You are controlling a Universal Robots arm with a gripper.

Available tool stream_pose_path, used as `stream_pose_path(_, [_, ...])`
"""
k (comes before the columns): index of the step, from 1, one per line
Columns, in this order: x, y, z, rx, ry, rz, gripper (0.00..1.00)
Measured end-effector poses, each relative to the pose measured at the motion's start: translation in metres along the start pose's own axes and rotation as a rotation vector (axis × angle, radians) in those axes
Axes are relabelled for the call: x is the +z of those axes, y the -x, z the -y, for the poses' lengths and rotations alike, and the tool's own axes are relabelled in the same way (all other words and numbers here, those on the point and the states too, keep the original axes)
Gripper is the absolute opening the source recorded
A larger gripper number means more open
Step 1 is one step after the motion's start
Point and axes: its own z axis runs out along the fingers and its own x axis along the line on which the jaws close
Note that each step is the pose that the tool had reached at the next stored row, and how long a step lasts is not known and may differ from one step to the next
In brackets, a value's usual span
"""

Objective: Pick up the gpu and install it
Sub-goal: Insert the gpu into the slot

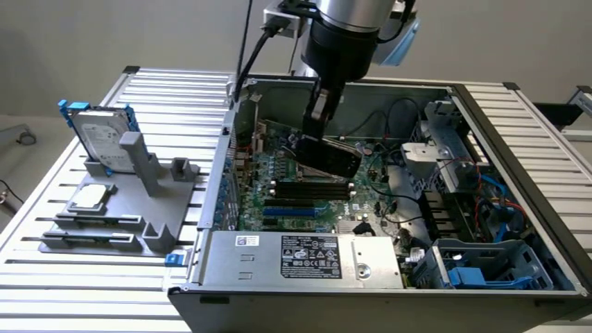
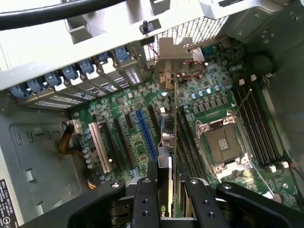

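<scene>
gpu (image 1: 333, 158) hangs directly under the end effector (image 1: 319, 135), inside the open computer case (image 1: 277, 316). in the exterior view the jaws stand part-way closed and pinch the card by its upper edge. its black shroud faces the camera. the card is tilted, its lower edge just above the motherboard (image 1: 306, 201); it looks not yet seated. the case also holds a labelled silver box (image 1: 315, 258) and a drive cage (image 1: 490, 267) with blue clips. on the tabletop (image 1: 55, 277), well apart from the end effector and outside the case, a grey holder (image 1: 138, 215) carries a silver hard drive (image 1: 100, 139) upright and a small square chip (image 1: 90, 198) lying flat.

in the wrist view the card sits edge-on between the black fingers (image 2: 145, 199). its long axis runs straight away from the end effector (image 2: 170, 194) to the silver end bracket (image 2: 173, 54), which is near the case's rear slot openings. a blue slot (image 2: 146, 133) runs at a slight angle to the card on one side, and the empty cpu socket (image 2: 222, 142) lies on the other. the card hides whatever slot is directly beneath it.
</scene>
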Motion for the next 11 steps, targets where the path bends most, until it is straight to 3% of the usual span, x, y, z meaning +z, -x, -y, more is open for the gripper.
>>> stream_pose_path(4, [0.0020, 0.0000, 0.0002, -0.070, 0.0020, 0.0076, 0.27])
stream_pose_path(6, [0.0027, 0.0001, 0.0003, -0.099, 0.0039, 0.0170, 0.27])
stream_pose_path(9, [0.0034, 0.0001, 0.0004, -0.138, 0.0071, 0.0360, 0.27])
stream_pose_path(11, [0.0041, 0.0002, 0.0005, -0.164, 0.0051, 0.0416, 0.27])
